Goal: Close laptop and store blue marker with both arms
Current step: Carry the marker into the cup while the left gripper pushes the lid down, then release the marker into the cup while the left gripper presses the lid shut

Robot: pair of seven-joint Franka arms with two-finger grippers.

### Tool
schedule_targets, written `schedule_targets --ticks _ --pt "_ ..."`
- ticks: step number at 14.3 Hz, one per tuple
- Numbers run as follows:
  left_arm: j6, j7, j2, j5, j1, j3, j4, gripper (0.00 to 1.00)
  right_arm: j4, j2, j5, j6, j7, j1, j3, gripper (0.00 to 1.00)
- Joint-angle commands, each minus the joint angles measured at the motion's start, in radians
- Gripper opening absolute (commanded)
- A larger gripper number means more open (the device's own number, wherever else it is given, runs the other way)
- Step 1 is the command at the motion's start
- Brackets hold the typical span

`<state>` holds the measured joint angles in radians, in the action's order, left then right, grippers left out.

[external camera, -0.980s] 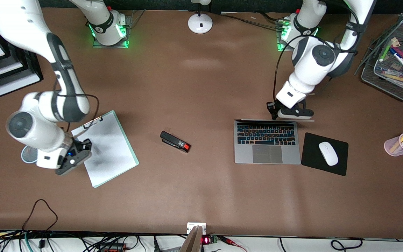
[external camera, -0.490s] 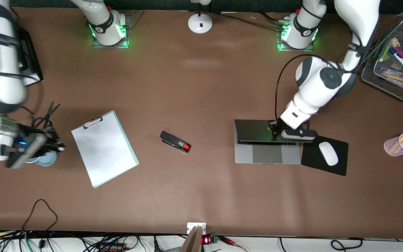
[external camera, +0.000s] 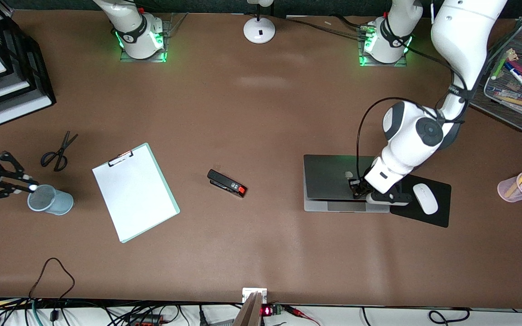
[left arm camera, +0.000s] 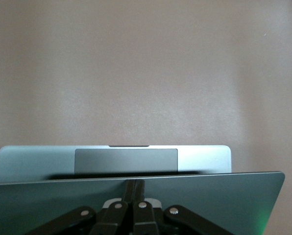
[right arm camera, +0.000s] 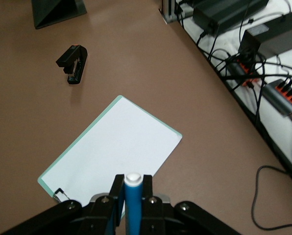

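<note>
The silver-grey laptop (external camera: 329, 177) lies toward the left arm's end of the table, its lid (left arm camera: 224, 196) lowered almost flat, with a strip of base and trackpad (left arm camera: 126, 160) still showing. My left gripper (external camera: 357, 187) rests on the lid beside the apple logo, fingers (left arm camera: 134, 187) shut together and empty. My right gripper (external camera: 18, 185) is at the right arm's end of the table, shut on the blue marker (right arm camera: 133, 205). The marker's pale end (external camera: 32, 186) hangs at the rim of a blue-grey cup (external camera: 52, 200).
Scissors (external camera: 59, 147), a clipboard (external camera: 134, 192) and a black stapler (external camera: 227, 182) lie mid-table. A black mousepad (external camera: 437, 215) with a white mouse (external camera: 425, 198) adjoins the laptop. A pink pen cup (external camera: 517, 186), a mesh tray (external camera: 510, 97) and paper trays (external camera: 2, 81) stand at the ends.
The left gripper has pushed the laptop lid down from upright to nearly flat. The right arm has swung from the clipboard to the blue-grey cup, carrying the marker.
</note>
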<state>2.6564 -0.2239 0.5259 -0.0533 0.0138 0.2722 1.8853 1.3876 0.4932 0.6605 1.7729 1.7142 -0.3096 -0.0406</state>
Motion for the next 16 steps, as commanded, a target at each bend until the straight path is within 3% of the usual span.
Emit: schedule_targets --ticks 1,7,14,15,16 --pt "0.005 0.015 0.066 0.035 0.003 -0.001 -0.063 0.0 -0.032 0.056 0.105 -0.032 0.186 -0.064 0.014 0.02" --pt "0.071 0.012 0.149 0.075 0.006 -0.002 -0.063 0.0 -0.035 0.194 0.333 -0.09 0.447 -0.154 0.018 0.02" --pt "0.076 0.008 0.166 0.076 0.003 -0.002 -0.064 0.0 -0.053 0.268 0.358 -0.092 0.525 -0.187 0.018 0.08" --pt "0.074 0.008 0.161 0.076 0.002 -0.002 -0.064 0.0 -0.053 0.275 0.358 -0.092 0.525 -0.192 0.016 0.15" --pt "0.063 0.008 0.157 0.076 0.002 -0.002 -0.069 0.0 -0.053 0.275 0.357 -0.093 0.515 -0.198 0.016 0.56"
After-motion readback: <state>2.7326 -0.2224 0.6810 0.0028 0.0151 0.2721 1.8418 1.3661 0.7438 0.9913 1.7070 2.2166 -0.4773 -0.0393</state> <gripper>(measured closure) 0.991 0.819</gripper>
